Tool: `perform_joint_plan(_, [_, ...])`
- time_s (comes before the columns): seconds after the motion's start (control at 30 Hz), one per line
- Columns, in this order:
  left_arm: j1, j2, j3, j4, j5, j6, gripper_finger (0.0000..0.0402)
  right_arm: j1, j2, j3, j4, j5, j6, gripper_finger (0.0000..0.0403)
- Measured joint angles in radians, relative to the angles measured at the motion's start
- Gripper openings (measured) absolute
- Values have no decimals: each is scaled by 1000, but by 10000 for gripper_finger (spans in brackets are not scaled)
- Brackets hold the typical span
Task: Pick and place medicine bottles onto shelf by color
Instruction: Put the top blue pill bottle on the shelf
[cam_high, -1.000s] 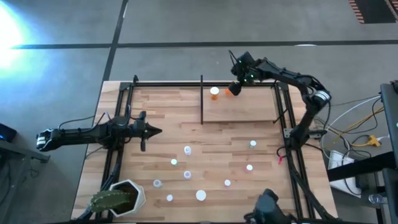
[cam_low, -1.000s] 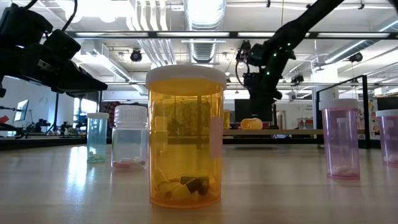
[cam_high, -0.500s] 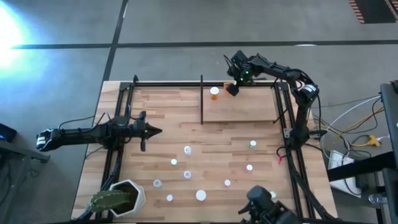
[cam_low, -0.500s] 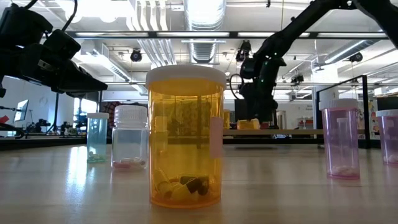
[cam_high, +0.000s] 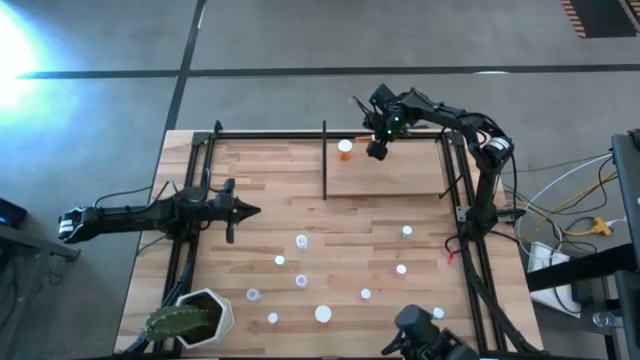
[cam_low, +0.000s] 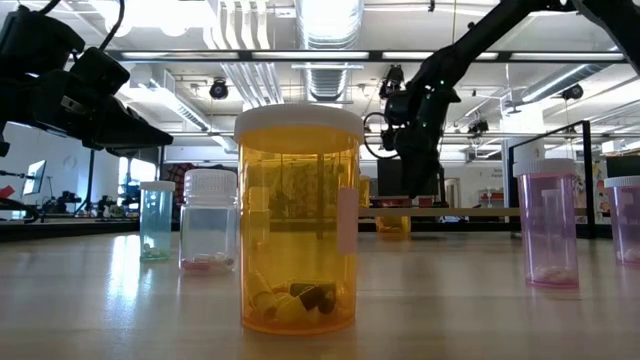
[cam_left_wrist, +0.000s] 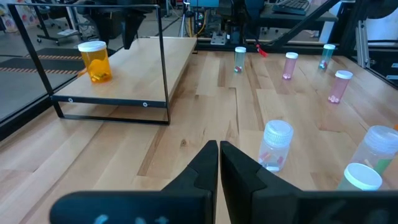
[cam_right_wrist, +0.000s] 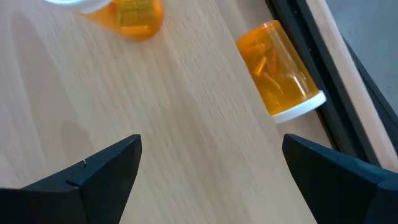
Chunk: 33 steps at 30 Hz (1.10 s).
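The shelf (cam_high: 400, 175) stands at the table's far right. On it an orange medicine bottle (cam_high: 345, 149) stands upright. A second orange bottle (cam_right_wrist: 277, 71) lies on its side next to the shelf's black rod (cam_right_wrist: 326, 59), its white cap (cam_right_wrist: 303, 107) toward the camera. My right gripper (cam_right_wrist: 211, 177) hangs open above the shelf, pointing steeply down, both fingers clear of the lying bottle. In the high view that bottle shows just left of this gripper (cam_high: 377, 149). My left gripper (cam_high: 250, 210) waits shut over the table's left side. More bottles stand on the table.
Small bottles (cam_high: 302, 241) (cam_high: 406, 232) stand scattered over the table's near half, with a large orange one (cam_low: 298, 220) close to the low camera. A white cactus pot (cam_high: 195, 315) sits at the near left corner. The shelf has a black upright post (cam_high: 324, 160).
My right gripper has tipped further downward and turned at the wrist, shifting slightly toward the table's near side over the shelf. The orange bottle that showed at its fingertips in the high view now shows just left of the gripper and lies on the shelf, clear of the fingers.
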<state>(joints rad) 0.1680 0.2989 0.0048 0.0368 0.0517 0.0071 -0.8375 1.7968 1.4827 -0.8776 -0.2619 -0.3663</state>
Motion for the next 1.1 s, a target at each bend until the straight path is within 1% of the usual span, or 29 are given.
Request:
perform_joint_plan(0.17, [0,0,0,0,0,0,0,0,-9,-3,9,11,-12,380])
perform_joint_plan(0.33, [0,0,0,0,0,0,0,-19,-6,-48,158,125,82,379])
perform_joint_plan(0.57, [0,0,0,0,0,0,0,-62,20,-88,248,123,188,379])
perform_joint_plan(0.73, [0,0,0,0,0,0,0,-69,10,-91,240,125,177,363])
perform_joint_plan(0.83, [0,0,0,0,0,0,0,-60,-29,-98,232,126,166,347])
perform_joint_plan(0.9, [0,0,0,0,0,0,0,-47,-74,-120,231,146,165,338])
perform_joint_plan(1.1, [0,0,0,0,0,0,0,49,-272,-260,240,269,189,327])
